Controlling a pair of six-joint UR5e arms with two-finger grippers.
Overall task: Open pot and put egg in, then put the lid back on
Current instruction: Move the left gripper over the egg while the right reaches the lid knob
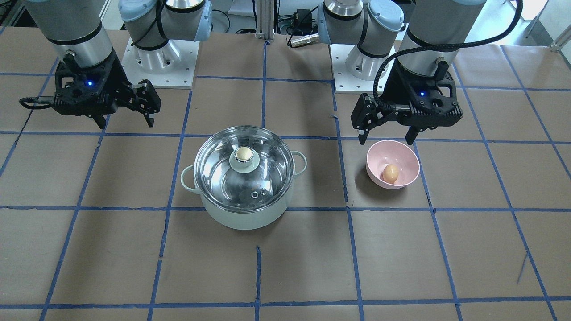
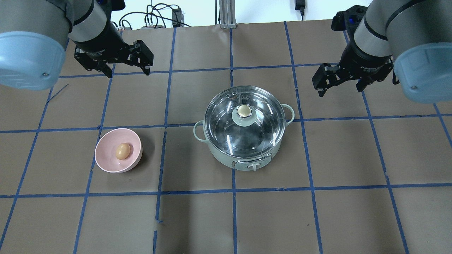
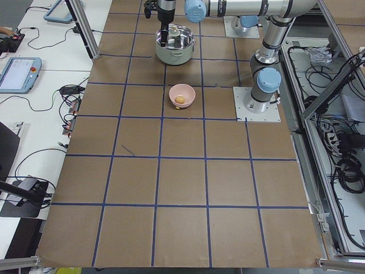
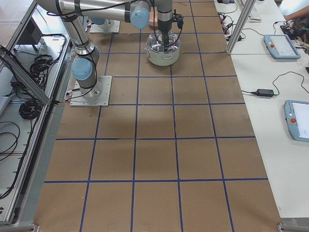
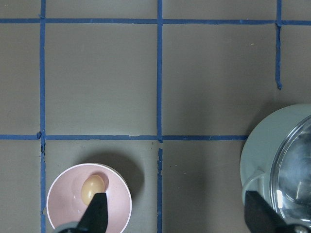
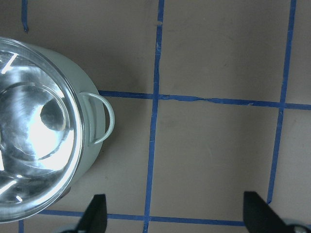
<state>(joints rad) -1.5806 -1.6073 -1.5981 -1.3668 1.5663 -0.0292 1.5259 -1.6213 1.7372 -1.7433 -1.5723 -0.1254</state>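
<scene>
Lid seated on pot at centre, egg in pink bowl centre left, left gripper upper left, right gripper upper right, both gaping

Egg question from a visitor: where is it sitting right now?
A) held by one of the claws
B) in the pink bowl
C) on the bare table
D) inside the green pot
B: the egg lies inside the pink bowl, which stands apart from the pot, and the lid is on the pot.
</scene>
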